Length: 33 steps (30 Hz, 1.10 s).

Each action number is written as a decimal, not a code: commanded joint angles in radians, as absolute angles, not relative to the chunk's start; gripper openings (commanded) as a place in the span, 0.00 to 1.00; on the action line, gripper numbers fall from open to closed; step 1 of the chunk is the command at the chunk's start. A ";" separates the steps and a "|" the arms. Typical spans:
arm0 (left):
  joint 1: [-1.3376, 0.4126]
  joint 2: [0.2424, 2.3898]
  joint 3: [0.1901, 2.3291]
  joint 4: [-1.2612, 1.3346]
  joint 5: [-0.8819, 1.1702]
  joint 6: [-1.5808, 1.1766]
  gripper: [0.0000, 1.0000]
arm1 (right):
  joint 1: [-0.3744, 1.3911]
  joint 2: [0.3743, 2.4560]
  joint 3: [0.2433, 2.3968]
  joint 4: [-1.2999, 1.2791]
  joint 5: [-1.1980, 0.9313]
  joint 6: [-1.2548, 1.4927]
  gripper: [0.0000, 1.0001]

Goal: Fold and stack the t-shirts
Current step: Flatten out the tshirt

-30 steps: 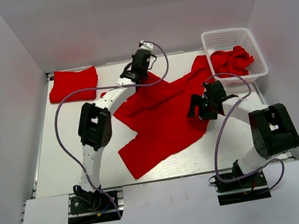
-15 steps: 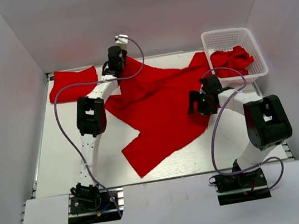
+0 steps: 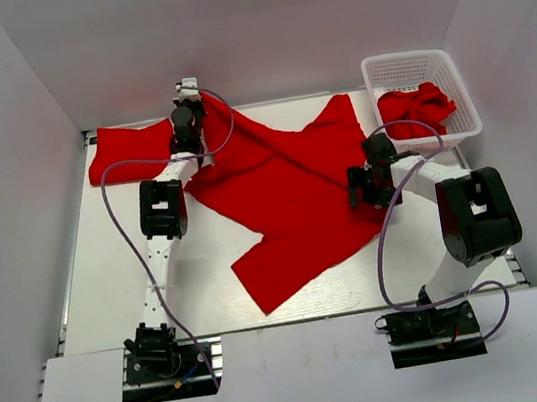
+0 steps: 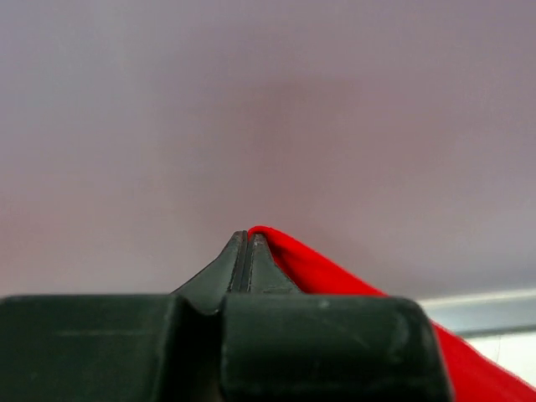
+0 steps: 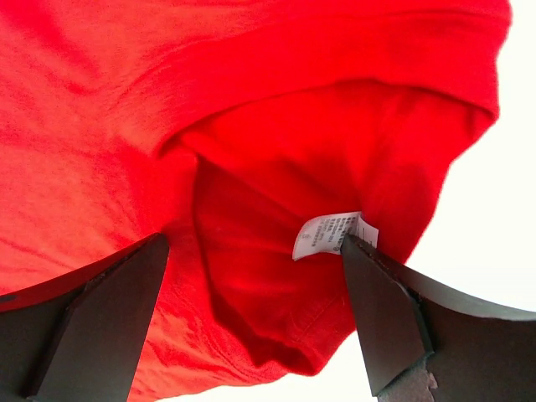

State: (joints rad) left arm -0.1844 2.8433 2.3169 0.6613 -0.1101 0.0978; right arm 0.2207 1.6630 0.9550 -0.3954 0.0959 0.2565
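Moved: left gripper has swung left and back toward the wall over the last second, dragging one edge of the spread shirt with it.
Also changed: the cloth was bunched and reached toward the basket. It now lies flatter and clear of the basket. The right gripper has shifted only slightly.
Left gripper: fingers pinched together on a thin ridge of red cloth, seen close up in the left wrist view. It holds that edge raised near the wall.
Likely reason: the lift and pull seem meant to draw the cloth taut and smooth before folding.
Right gripper: fingers wide apart, gripping nothing. It hangs over the shirt's right side, straddling a fold that bears a white label. Whether the tips touch the cloth cannot be told.
Likely reason: it appears placed to pin or catch the side opposite the pull.
Spread shirt: runs diagonally over the middle of the table, from the far left corner held by the left gripper down to a sleeve or hem near the front edge.
Folded shirt: lies at the far left of the table, just beside the left gripper.
Basket shirt: crumpled inside the basket at the far right.
Progress: one shirt looks done, one is being flattened, and at least one waits.
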 commanded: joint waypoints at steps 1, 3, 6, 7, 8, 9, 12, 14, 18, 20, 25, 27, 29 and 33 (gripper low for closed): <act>-0.167 2.832 2.405 0.813 -0.083 0.045 0.00 | 0.196 1.692 0.939 -0.600 0.186 0.238 0.90; -0.158 2.865 2.418 0.836 -0.094 0.034 0.00 | 0.186 1.686 0.940 -0.623 0.221 0.238 0.90; -0.147 2.887 2.430 0.874 -0.084 -0.001 0.22 | 0.170 1.692 0.963 -0.621 0.226 0.245 0.90; -0.147 2.876 2.439 0.859 -0.095 -0.014 0.37 | 0.167 1.695 0.974 -0.617 0.216 0.247 0.90; -0.147 2.876 2.439 0.859 -0.095 -0.043 0.57 | 0.163 1.701 0.982 -0.618 0.210 0.247 0.90; -0.137 2.876 2.439 0.868 -0.095 -0.043 0.73 | 0.161 1.710 1.003 -0.618 0.193 0.244 0.90; -0.127 2.865 2.428 0.857 -0.084 -0.055 1.00 | 0.161 1.707 1.035 -0.624 0.160 0.238 0.90; -0.118 2.841 2.404 0.818 -0.055 -0.066 1.00 | 0.161 1.695 1.051 -0.624 0.152 0.233 0.90; -0.118 2.742 2.352 0.710 0.024 -0.084 1.00 | 0.167 1.634 1.078 -0.618 0.135 0.180 0.90; -0.118 2.634 2.289 0.622 0.069 -0.074 1.00 | 0.170 1.603 1.100 -0.611 0.114 0.163 0.90; -0.150 2.354 2.036 0.308 0.130 0.050 1.00 | 0.184 1.491 1.091 -0.569 0.083 0.141 0.90; -0.150 2.205 1.873 0.241 0.149 0.023 1.00 | 0.193 1.447 1.080 -0.569 0.084 0.155 0.90; -0.150 2.113 1.766 0.148 0.118 0.003 1.00 | 0.202 1.425 1.051 -0.546 0.060 0.155 0.90; -0.150 1.933 1.564 -0.064 -0.001 -0.063 1.00 | 0.256 1.408 1.040 -0.532 0.011 0.161 0.90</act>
